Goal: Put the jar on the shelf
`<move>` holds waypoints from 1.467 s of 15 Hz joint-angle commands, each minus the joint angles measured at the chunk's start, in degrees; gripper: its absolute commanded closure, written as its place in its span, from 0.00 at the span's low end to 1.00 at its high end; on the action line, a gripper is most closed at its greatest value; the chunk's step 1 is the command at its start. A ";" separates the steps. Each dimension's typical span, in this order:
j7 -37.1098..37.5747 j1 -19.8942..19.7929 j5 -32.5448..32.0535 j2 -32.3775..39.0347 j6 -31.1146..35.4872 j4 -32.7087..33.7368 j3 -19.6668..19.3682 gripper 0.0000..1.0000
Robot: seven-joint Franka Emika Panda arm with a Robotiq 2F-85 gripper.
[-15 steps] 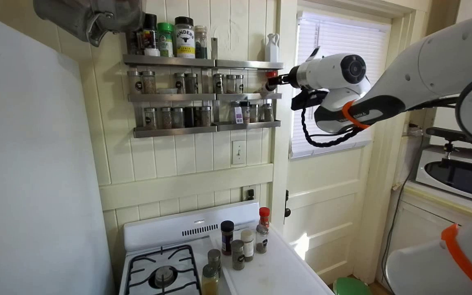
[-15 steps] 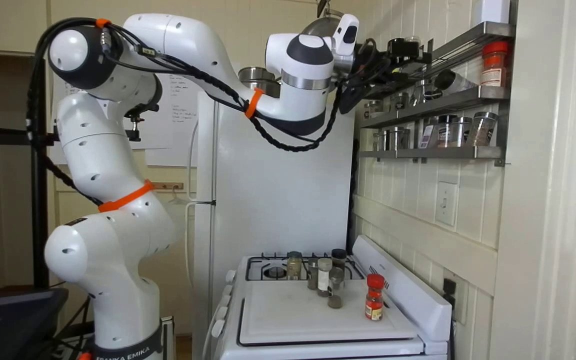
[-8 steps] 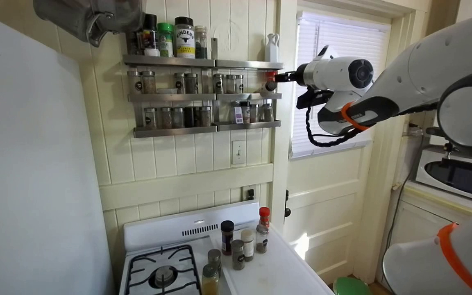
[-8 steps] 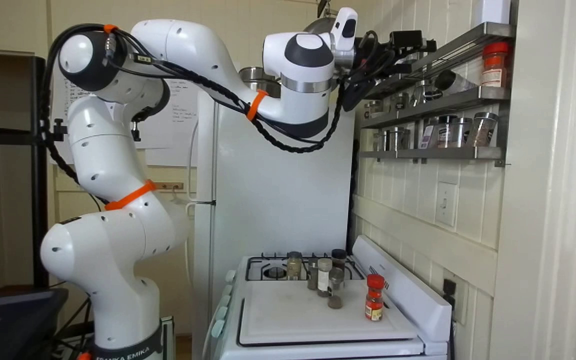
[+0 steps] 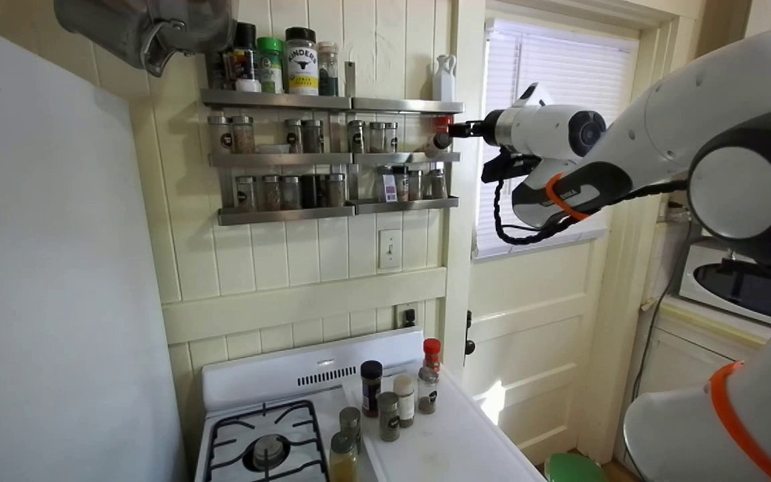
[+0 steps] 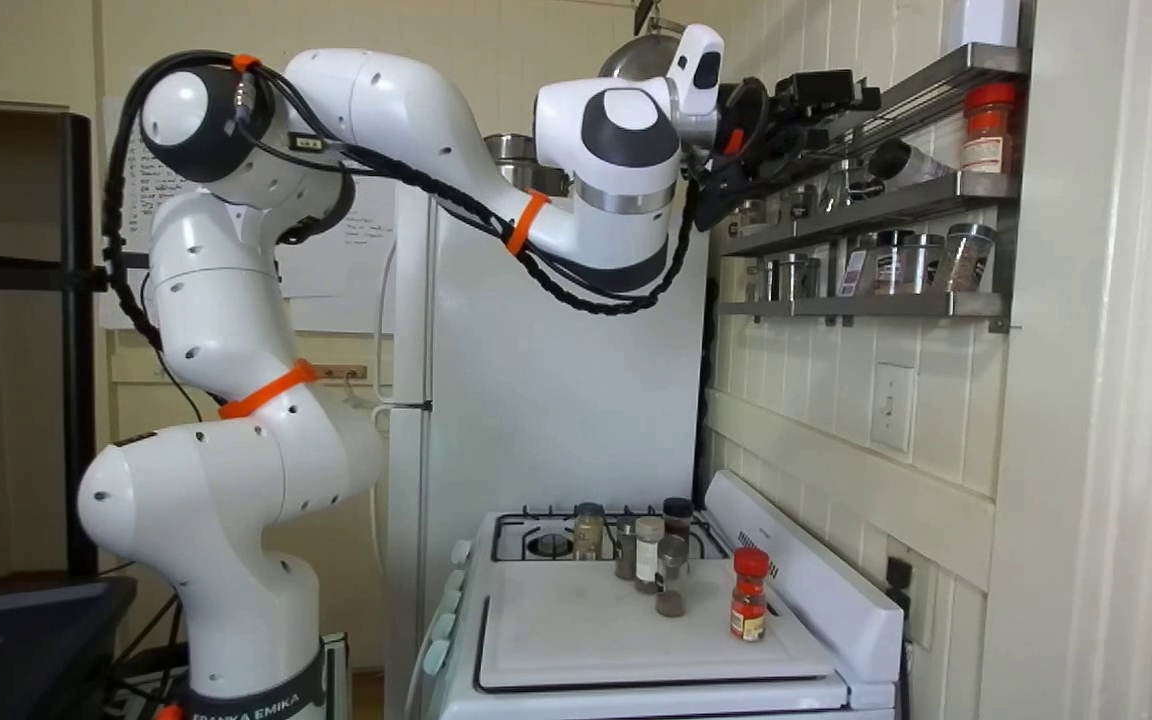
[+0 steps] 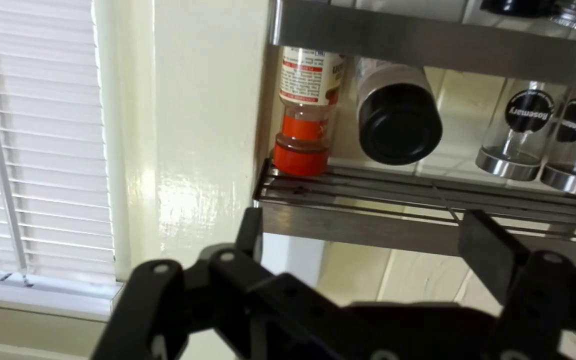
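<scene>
The shelf (image 5: 405, 158) is a silver metal wall rack with front rails, lined with small jars; its middle rail also shows in an exterior view (image 6: 896, 208) and in the upside-down wrist view (image 7: 418, 37). A jar with a black cap (image 7: 399, 120) leans tilted on the middle tier, cap outward over the rail; it shows in both exterior views (image 5: 440, 140) (image 6: 904, 163). My gripper (image 7: 363, 220) is open and empty, fingers wide apart, in front of the rack near the top tier's rail. It is apart from the jar; in an exterior view the gripper (image 5: 454, 129) appears beside the cap.
A red-capped bottle (image 7: 302, 115) stands upright beside the tilted jar at the rack's end. Several jars (image 6: 648, 550) and another red-capped bottle (image 6: 748, 595) stand on the white stove (image 6: 626, 640). The window blind (image 5: 559, 67) and a hanging pot (image 5: 151, 30) flank the rack.
My gripper has drawn back from in front of the tilted jar, to the right in an exterior view, uncovering its cap. The arm's elbow has shifted. The jar has not moved.
</scene>
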 commanded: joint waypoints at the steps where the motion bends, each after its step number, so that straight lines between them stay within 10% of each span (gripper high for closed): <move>1: -5.75 -6.46 9.46 2.17 8.51 -2.38 7.13 0.00; 12: -23.51 -12.17 22.00 15.57 23.50 -2.13 21.24 0.00; 13: -30.48 0.43 24.39 19.45 23.29 -2.18 11.61 0.00; 22: -37.36 32.51 24.17 28.74 29.96 5.85 -18.01 0.00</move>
